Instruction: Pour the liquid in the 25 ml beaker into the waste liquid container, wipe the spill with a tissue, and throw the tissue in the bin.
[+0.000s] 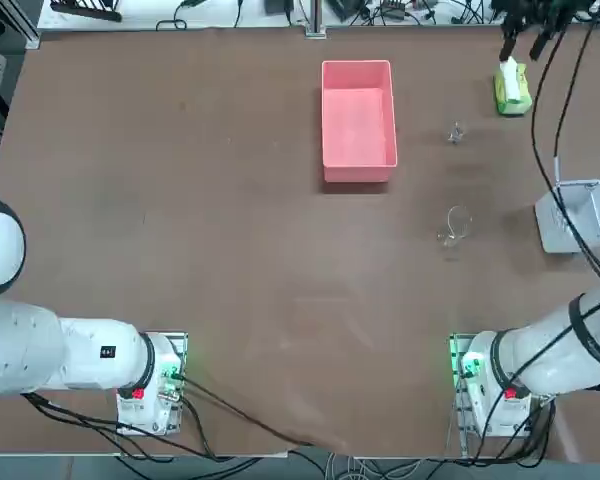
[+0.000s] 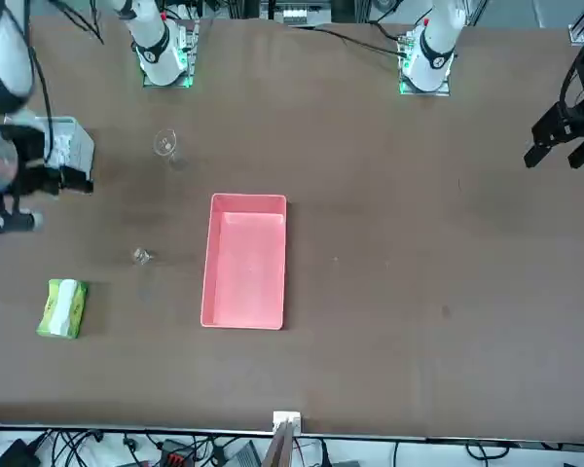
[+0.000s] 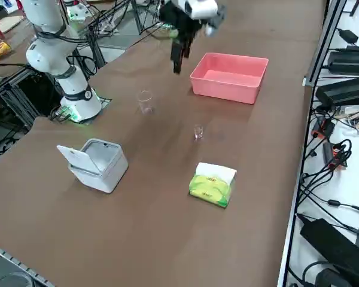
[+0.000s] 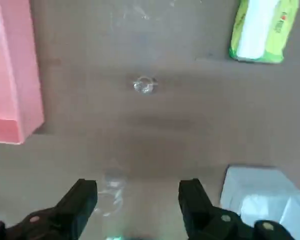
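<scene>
Top view: one pink waste liquid container [image 1: 358, 122] sat on the brown worktop [image 1: 230, 250] toward the far side. Two clear beakers stood to its right, well apart from it: the tiny 25 ml beaker [image 1: 457, 133] farther out, the larger beaker [image 1: 456, 225] nearer the arm bases. One yellow-green tissue pack [image 1: 512, 87] lay near the far right corner, a white tissue [image 1: 509, 72] sticking out of it. One light grey bin [image 1: 572, 214] stood at the right edge, partly crossed by cables.

Front view: same count. One pink tray [image 2: 244, 261], one small beaker [image 2: 142, 256] just off its side, one larger beaker [image 2: 165, 143] closer to the robot, one tissue pack [image 2: 63, 307], one bin [image 2: 66, 144]. The right pincer [image 2: 10, 222] hung dark at the picture's left edge, above the worktop, between bin and pack.

Right side view: the pincer [image 3: 177, 58] hovered high, pointing down, beside the pink tray [image 3: 230, 76] and touching nothing. The small beaker [image 3: 198, 133] stood upright between the tray and the tissue pack [image 3: 212, 185]. The larger beaker [image 3: 145, 100] stood nearer the arm's base. The bin [image 3: 94, 162] had its lid tipped up.

Right wrist view: two black fingers [image 4: 81, 200] stood spread wide, the larger beaker between them on the worktop below. The small beaker [image 4: 144, 85] lay well beyond the fingertips; the larger beaker [image 4: 111, 190] showed faintly close to one finger.
</scene>
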Controlling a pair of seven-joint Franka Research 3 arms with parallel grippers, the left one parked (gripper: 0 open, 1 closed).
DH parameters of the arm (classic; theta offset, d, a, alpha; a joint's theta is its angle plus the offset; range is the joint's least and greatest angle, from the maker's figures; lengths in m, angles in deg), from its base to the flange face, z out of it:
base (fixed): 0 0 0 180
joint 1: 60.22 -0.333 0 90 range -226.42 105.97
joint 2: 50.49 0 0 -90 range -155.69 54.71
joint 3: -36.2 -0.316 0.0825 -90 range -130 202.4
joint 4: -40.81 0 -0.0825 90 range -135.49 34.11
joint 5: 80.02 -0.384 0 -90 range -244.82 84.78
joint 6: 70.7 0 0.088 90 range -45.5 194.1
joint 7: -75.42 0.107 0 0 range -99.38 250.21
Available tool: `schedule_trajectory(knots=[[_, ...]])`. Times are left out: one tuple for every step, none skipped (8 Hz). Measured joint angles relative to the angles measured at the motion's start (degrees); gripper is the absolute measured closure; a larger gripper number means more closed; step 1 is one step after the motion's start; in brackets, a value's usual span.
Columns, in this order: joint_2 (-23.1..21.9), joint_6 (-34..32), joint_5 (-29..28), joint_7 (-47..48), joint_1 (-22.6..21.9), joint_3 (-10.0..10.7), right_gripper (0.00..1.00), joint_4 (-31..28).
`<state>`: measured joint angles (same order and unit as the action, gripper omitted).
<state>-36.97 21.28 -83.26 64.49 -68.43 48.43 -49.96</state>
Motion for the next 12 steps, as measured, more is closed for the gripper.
schedule_trajectory(knots=[[0.09,5.67,-0.11,-5.03,1.18,0.01,0.0,-4.1],[0.08,11.27,-0.24,-9.25,1.57,0.01,0.0,-7.79],[0.05,16.32,-0.28,-12.68,1.53,-0.13,0.0,-11.04],[0.01,20.6,-0.28,-16.29,1.47,-0.34,0.0,-13.85],[-0.03,24.12,-1.5,-20.92,1.44,-0.45,0.0,-16.22],[-0.08,25.96,-4.94,-27.2,1.48,-0.42,0.0,-17.79],[-0.24,27.07,-8.4,-33.73,1.66,-0.33,0.0,-18.73],[-0.5,28.46,-9.76,-39.26,2.28,-0.26,0.0,-19.46],[-0.72,29.92,-11.35,-45.02,3.06,-0.22,0.0,-20.39],[-0.77,31.03,-14.92,-52.47,4.09,-0.2,0.0,-21.51],[-0.69,31.41,-19.31,-61.23,5.46,-0.15,0.0,-22.55],[-0.48,31.44,-23.07,-69.54,7.17,-0.09,0.0,-23.33]])
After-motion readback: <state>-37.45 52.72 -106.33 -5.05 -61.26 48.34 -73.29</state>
